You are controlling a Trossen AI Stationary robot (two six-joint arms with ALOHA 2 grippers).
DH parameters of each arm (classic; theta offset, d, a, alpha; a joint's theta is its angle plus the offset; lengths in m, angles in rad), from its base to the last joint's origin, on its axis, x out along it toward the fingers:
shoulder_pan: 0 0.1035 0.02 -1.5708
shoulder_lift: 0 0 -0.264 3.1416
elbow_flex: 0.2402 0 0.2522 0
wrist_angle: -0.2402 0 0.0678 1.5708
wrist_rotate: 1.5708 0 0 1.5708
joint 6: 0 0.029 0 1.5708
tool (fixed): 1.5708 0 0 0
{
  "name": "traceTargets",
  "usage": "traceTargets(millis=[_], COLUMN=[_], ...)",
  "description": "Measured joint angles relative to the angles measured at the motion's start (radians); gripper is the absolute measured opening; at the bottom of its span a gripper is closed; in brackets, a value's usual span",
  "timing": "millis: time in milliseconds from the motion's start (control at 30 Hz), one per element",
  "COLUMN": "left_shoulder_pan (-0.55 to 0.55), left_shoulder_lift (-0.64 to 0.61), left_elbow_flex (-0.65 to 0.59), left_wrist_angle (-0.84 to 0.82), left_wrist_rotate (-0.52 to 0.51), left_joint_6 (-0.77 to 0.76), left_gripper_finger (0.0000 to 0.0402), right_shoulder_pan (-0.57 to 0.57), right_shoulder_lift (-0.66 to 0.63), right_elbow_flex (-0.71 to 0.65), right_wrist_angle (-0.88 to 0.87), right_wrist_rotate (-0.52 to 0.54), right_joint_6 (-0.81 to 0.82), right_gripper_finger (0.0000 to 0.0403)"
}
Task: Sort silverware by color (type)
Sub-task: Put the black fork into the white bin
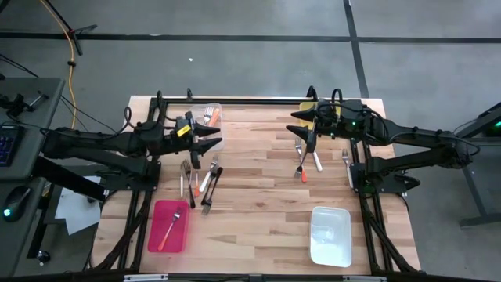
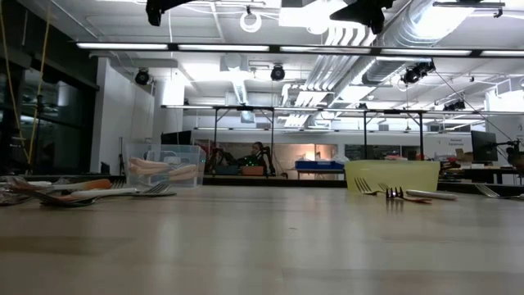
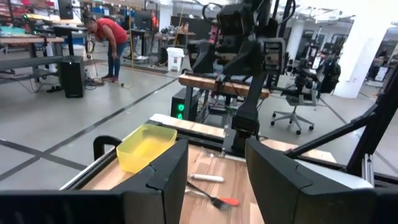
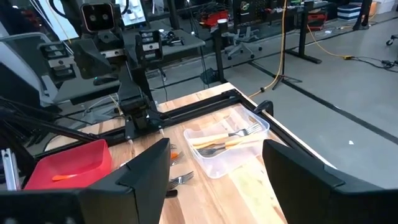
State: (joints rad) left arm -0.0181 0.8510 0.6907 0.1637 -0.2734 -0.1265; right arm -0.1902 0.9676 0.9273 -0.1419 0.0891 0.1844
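both arms raised off the surface (image 1: 258, 227), nothing held. left gripper (image 1: 217, 141) hovers beside the clear bin, jaws parted and empty in its wrist view. right gripper (image 1: 299, 129) hangs over the right-hand utensils near the yellow bin, jaws wide, empty.

judgement: step in hand looks like choosing the next piece. best bet is to come straight down on one handle lying clear of its neighbours, jaws across the handle not along it. the left pile overlaps, so take an outer piece first or two may lift together. thin flat handles on wood, so go low before closing.

loose silverware: left pile (image 1: 202, 178) of forks with white, dark and reddish handles lies between red bin and clear bin. right cluster (image 1: 305, 163) with orange and white handles sits in front of the yellow bin; one metal fork (image 1: 345, 160) off to its right.

containers, near to far: red bin (image 1: 169, 226) holds one orange-handled fork (image 1: 171, 230). white bin (image 1: 329, 235) looks to hold nothing, hard to be sure. clear bin (image 4: 225, 149) holds pale-handled forks. yellow bin (image 3: 147, 145), contents can't tell.
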Motion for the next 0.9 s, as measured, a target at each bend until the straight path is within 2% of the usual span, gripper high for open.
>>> traceTargets(millis=[200, 367, 467, 533, 733, 900], left_shoulder_pan=[0.000, 0.000, 0.000, 0.000, 0.000, 0.000], left_shoulder_lift=[0.003, 0.004, 0.004, 0.004, 0.004, 0.004], left_elbow_flex=[0.001, 0.001, 0.001, 0.001, 0.001, 0.001], left_wrist_angle=[0.000, -0.001, -0.001, -0.003, -0.009, -0.009], left_wrist_rotate=[-0.028, -0.030, -0.030, -0.030, -0.030, -0.030], left_joint_6=[0.000, 0.000, 0.000, 0.000, 0.000, 0.000], left_gripper_finger=[0.0152, 0.0152, 0.0152, 0.0152, 0.0152, 0.0152], right_shoulder_pan=[0.000, -0.006, -0.028, -0.044, -0.096, -0.113], right_shoulder_lift=[0.004, 0.050, 0.120, 0.182, 0.388, 0.519], right_elbow_flex=[0.000, 0.000, 0.000, 0.000, 0.000, 0.000], right_wrist_angle=[-0.092, -0.261, -0.409, -0.506, -0.754, -0.749], right_wrist_rotate=[0.044, 0.137, 0.141, 0.144, 0.150, 0.152], right_joint_6=[0.102, 0.359, 0.604, 0.699, 0.802, 0.840], right_gripper_finger=[0.0240, 0.0240, 0.0240, 0.0240, 0.0240, 0.0240])
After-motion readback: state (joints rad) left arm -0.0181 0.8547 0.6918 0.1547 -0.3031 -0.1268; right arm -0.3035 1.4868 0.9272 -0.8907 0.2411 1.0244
